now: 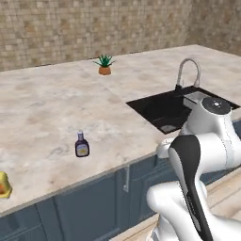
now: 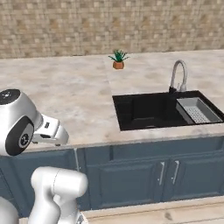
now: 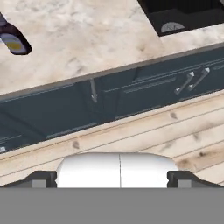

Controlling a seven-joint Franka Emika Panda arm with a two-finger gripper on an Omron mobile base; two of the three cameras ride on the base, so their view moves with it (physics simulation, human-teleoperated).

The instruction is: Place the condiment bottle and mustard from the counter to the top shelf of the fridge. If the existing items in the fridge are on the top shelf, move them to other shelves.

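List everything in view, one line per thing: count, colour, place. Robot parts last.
counter: one, beige marbled stone, over dark blue-grey cabinets.
condiment bottle: one, dark with blue cap and yellow label, upright near the counter's front edge.
mustard: one, yellow with orange label, at the left edge of the left base view, cut off by the frame.
potted plant: one, green in an orange pot, towards the back of the counter.
sink: one, black, set into the counter on the right.
faucet: one, silver, behind the sink.
drain rack: one, grey, in the sink's right side.
arm: one, white with dark joints, in front of the cabinets.
gripper: one, dark fingertips wide apart, empty.
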